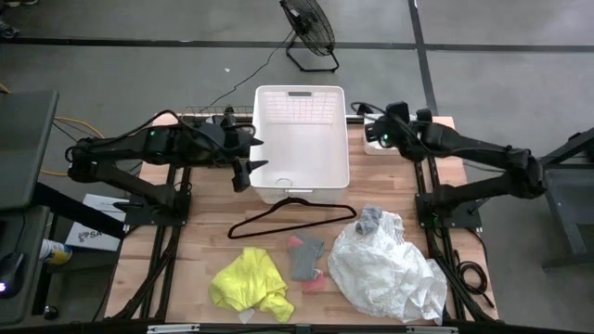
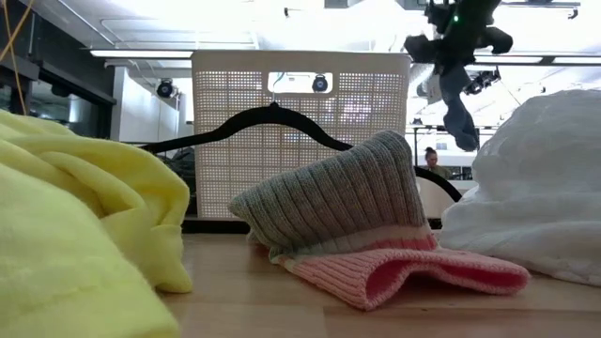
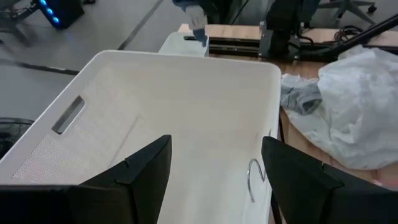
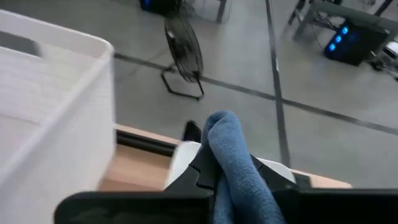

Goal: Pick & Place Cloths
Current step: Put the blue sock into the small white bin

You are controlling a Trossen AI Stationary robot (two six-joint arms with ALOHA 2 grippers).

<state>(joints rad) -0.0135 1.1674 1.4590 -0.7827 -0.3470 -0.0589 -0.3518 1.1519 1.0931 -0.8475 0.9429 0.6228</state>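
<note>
Just beyond the far right corner of the white rectangular plastic basket [image 1: 302,139], a small blue knitted cloth [image 4: 239,168] hangs clenched in the right claw [image 1: 382,130], outside the rim. Released here, it would likely fall into the small white bin below, since it has not crossed the basket's wall. The left claw [image 1: 249,160] hovers spread and empty over the basket's left edge. The large white cloth [image 1: 385,269], bright yellow cloth [image 1: 249,283] and grey-and-pink knit piece [image 1: 304,260] lie near, beside a thin black hanger [image 1: 288,221].

L gripper [image 1: 252,165] fingers apart, arm reaching inward. R gripper [image 1: 376,135] clamped tight, arm raised, reaching inward.
</note>
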